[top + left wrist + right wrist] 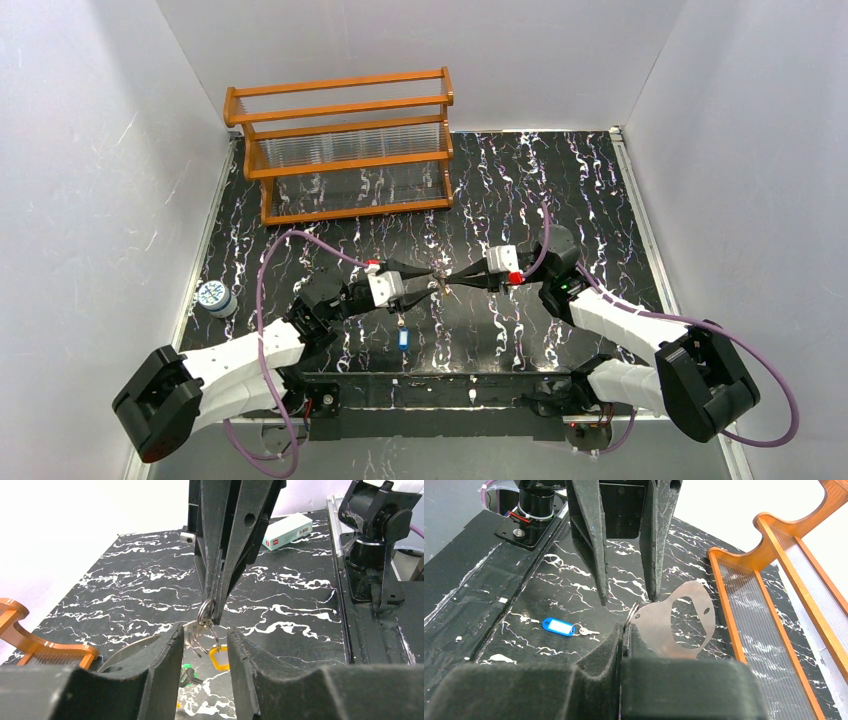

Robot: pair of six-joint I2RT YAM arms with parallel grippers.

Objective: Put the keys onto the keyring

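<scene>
My right gripper is shut on a small silver keyring, held above the black marbled table; the ring also shows in the right wrist view. A flat metal plate with an oval hole hangs from the ring. Keys hang below it, one with a yellow head and one with a green head. My left gripper is open, its tips on either side of the ring and hanging keys. A blue-headed key lies alone on the table.
An orange wooden rack with clear slats stands at the back left. A small round white-and-blue object sits at the left table edge. A white box lies near the right arm's base. White walls close in on the table.
</scene>
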